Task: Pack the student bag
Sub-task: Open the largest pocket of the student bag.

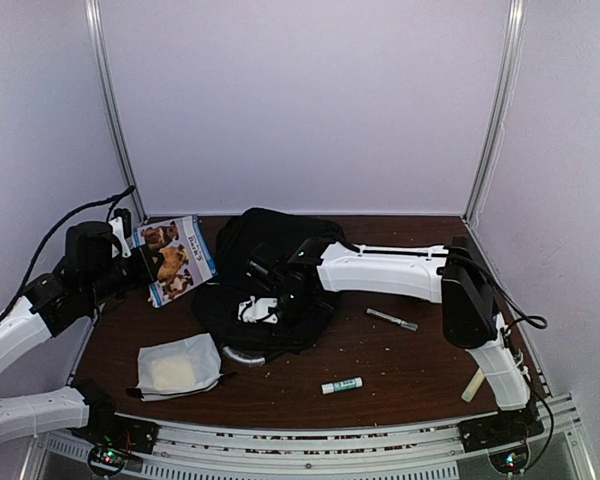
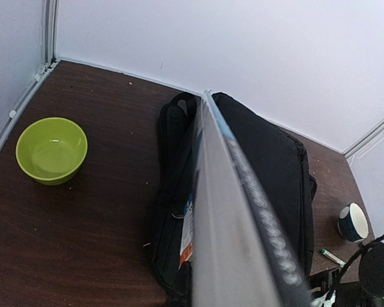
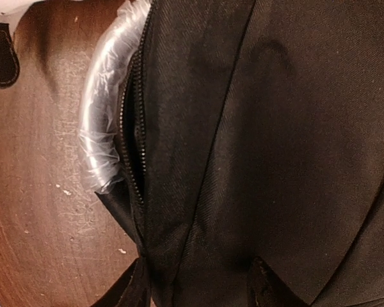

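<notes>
1. Student bag (image 1: 265, 235) lies flat at the centre of the top view, on the brown table (image 1: 410, 360). In the right wrist view its zip (image 3: 133, 128) gapes a little at left of centre, beside the plastic-wrapped handle (image 3: 99, 109).
2. Right gripper (image 1: 268, 303) sits low over the bag's near end. Its fingers show in the right wrist view, apart and not yet pinching fabric.
3. Left gripper (image 1: 138, 262) is clamped on a picture book (image 1: 177, 258), held left of the bag, edge-on in the left wrist view.
4. Likely step: feeding the book in. The slit looks too narrow, so it probably wants spreading first, then the book entering spine-first along the zip line.
5. In the way: the right arm itself crosses the bag, and the handle crowds the opening.
6. Around: white pouch (image 1: 180, 365) lower left, pen (image 1: 392, 319) right of centre, glue stick (image 1: 342, 385) below it, green bowl (image 2: 51, 150), cup (image 2: 353, 222).
</notes>
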Motion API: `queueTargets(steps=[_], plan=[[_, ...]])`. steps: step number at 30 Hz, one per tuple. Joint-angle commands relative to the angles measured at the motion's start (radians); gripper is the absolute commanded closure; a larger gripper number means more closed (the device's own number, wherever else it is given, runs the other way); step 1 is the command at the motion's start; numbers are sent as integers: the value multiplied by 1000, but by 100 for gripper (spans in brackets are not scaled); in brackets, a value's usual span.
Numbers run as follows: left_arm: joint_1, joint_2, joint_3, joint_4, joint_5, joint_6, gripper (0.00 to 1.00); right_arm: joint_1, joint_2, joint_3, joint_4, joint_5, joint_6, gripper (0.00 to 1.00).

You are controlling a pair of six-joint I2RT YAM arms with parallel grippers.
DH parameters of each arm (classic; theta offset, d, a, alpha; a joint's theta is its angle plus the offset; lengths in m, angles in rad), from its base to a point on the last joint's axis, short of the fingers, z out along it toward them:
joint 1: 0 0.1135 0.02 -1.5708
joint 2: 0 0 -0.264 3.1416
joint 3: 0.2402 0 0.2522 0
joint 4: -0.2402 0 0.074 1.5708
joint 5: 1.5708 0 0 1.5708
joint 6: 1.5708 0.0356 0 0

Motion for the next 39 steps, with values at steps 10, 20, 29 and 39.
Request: queueTargets(steps=[10,20,29,39], plan=[[10,-37,15,36,29,2,100,-27,7,26,-15,16,68,97],[10,-135,123,-86,133,69,100,-181,-107,180,-98,-228,181,100],[10,-262,143,-247,233,-120,100,-308,-156,230,-33,-376,294,100],[-62,-134,-20,18,584,-317,100,-391,-213,178,98,-431,329,100]])
